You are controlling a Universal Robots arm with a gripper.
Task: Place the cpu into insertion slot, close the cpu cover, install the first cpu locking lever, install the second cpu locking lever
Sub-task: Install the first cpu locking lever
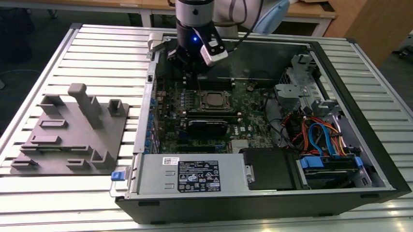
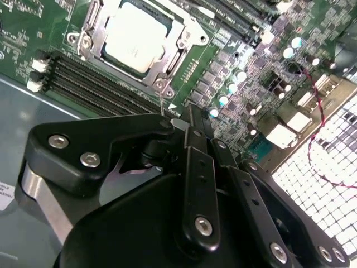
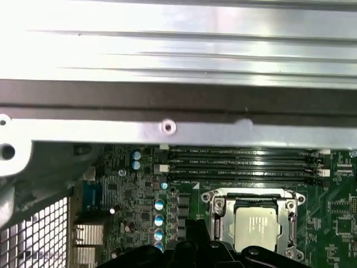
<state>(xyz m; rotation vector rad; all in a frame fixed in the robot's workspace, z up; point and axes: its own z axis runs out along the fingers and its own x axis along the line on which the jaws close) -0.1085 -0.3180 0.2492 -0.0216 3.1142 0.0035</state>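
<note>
The gripper point(image 2: 177, 119) looks pinched shut on nothing, with the thin locking lever point(image 2: 162, 101) just beside it, and a skewed push could let it slip and spring off the cpu cover point(image 2: 177, 54).

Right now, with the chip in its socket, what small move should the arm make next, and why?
Probably a short downward push on the thin rod beside the gripper. The cpu lies under the cpu cover, which looks flat and closed, yet that rod seems to stand up from the cover's corner, apparently unlatched.
</note>
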